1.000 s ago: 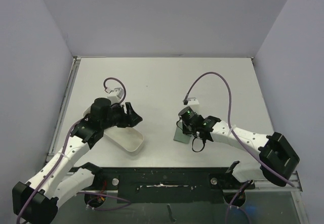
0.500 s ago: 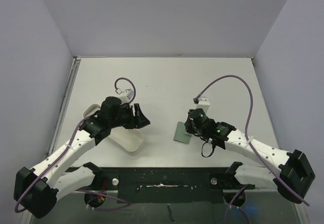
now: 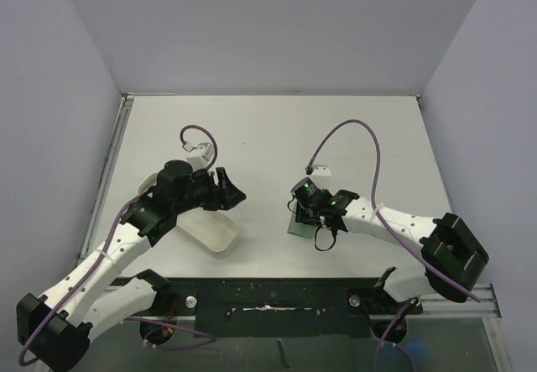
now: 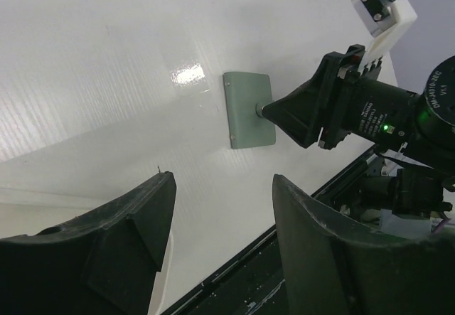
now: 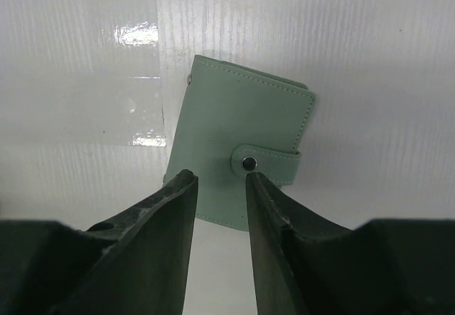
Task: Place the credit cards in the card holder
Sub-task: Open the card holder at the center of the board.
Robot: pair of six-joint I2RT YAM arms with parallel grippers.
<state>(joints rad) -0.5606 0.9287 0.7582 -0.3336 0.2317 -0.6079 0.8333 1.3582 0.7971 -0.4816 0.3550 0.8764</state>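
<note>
The card holder (image 3: 296,226) lies folded shut on the white table, sage green with its snap tab (image 5: 264,164) fastened. It also shows in the left wrist view as the card holder (image 4: 248,109). My right gripper (image 3: 304,213) hangs just over it, jaws a little apart with nothing between them; in the right wrist view the right gripper (image 5: 219,176) frames the holder's near edge and one fingertip (image 5: 250,178) sits by the snap. My left gripper (image 3: 228,194) is open and empty, off to the holder's left. The credit cards are out of view.
A white oblong tray (image 3: 210,231) lies under the left arm near the table's front edge. Purple cables loop above both wrists. The black front rail (image 3: 268,295) runs along the near edge, and grey walls close the other sides.
My right gripper's jaws have parted from shut to slightly open. That arm swung right off the holder, then came back over it. The left gripper drifted right and back.
</note>
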